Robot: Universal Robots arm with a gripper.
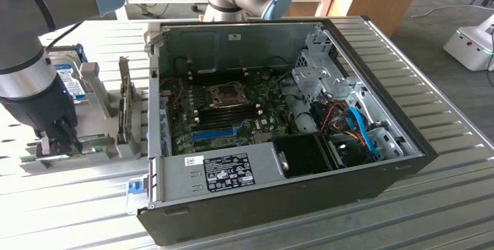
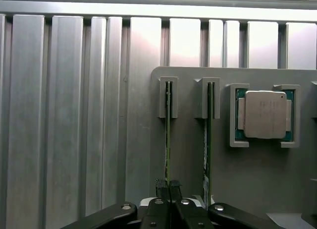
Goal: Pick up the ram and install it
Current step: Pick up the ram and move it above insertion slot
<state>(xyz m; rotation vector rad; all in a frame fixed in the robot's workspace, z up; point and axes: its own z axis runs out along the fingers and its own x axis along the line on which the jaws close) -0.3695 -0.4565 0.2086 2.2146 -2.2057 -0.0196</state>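
- The gripper (image 2: 168,189) has its fingers pinched almost together on the middle of the ram (image 2: 168,135). The ram stands on edge in the slot closest to the grey holder's (image 2: 188,154) outer edge.
- A twin stick (image 2: 208,135) stands in the next slot, just beside it. A crooked lift could scrape that stick or jam the ram in its end guides.
- The hold is thin, so I judge the ram may pivot or slip.
- The open computer case (image 1: 309,203) sits right beside the grey holder on the table (image 1: 432,203).
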